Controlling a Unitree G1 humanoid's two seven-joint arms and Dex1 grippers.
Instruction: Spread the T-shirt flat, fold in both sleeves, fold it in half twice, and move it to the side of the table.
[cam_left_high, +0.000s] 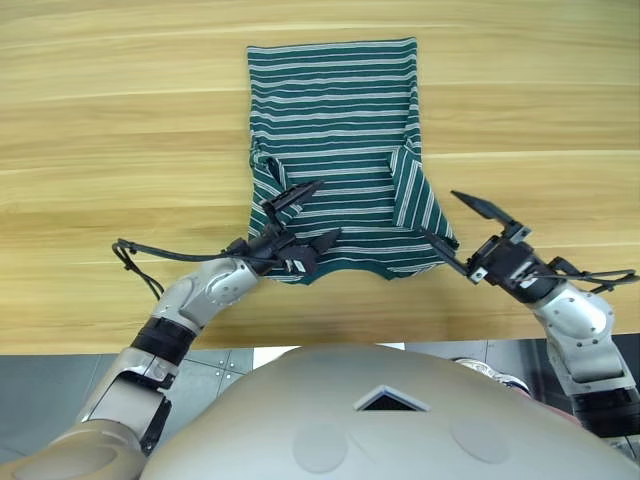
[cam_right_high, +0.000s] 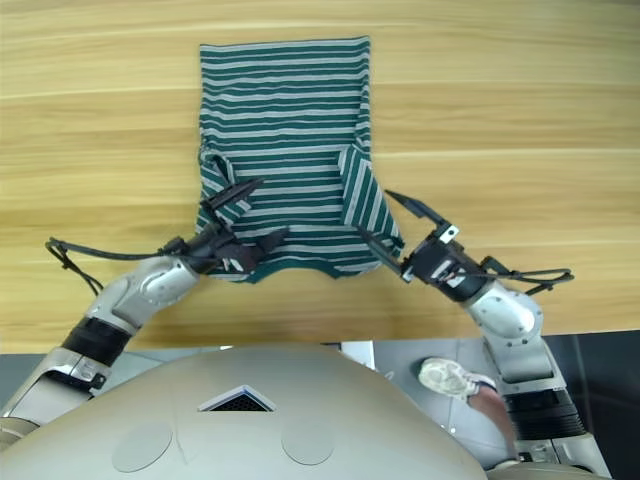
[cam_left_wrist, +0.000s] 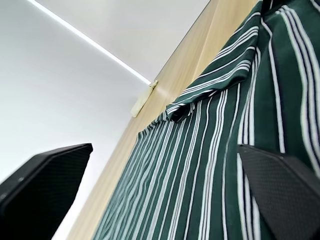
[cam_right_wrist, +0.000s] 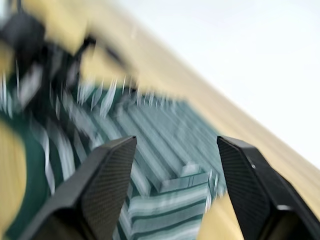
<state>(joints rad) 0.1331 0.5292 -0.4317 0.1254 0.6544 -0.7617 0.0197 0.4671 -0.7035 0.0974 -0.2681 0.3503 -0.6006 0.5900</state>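
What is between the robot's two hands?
The near end of the striped T-shirt lies between the left hand and right hand, in the left eye view.

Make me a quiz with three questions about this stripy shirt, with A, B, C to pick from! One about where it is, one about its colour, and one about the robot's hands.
1. Where does the T-shirt lie?
A. on the wooden table
B. on the floor
C. in a basket

2. What colour is it?
A. plain yellow
B. red with dots
C. dark green with pale stripes

3. How are the left hand and the right hand?
A. both shut
B. both open
C. one holding a cup

Answers:
1 A: the shirt lies on the wood.
2 C: the cloth is green with light stripes.
3 B: each hand's fingers stand wide apart at the shirt's near corners.
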